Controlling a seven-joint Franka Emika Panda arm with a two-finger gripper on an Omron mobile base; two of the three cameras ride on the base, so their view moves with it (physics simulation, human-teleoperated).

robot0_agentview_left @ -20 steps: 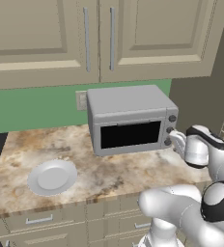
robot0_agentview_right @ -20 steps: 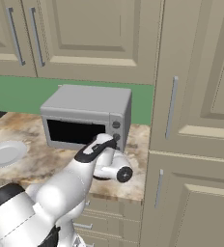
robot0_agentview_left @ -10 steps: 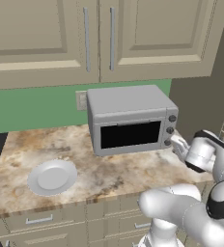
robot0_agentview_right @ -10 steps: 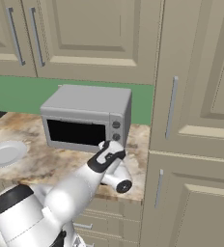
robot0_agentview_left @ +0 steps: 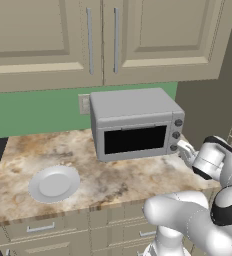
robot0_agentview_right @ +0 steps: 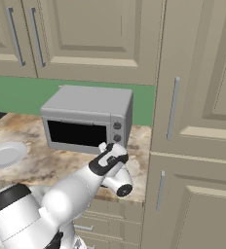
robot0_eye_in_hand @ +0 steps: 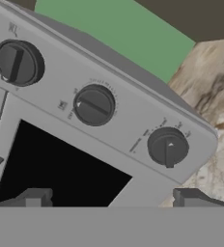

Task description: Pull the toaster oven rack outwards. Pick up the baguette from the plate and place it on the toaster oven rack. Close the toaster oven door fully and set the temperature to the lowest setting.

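Pincer (robot0_eye_in_hand: pixel 111 197) spread apart, empty, just before toaster oven (robot0_eye_in_hand: pixel 85 130) knobs (robot0_eye_in_hand: pixel 93 104).

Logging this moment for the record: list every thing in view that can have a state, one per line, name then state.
toaster oven door: shut, flush with the oven front.
plate: lying flat on the counter, nothing on it.
three knobs: none touched by a finger.
gripper: open, holding nothing, right in front of the knobs.
upper cabinet doors: closed.
tall cabinet doors: closed.
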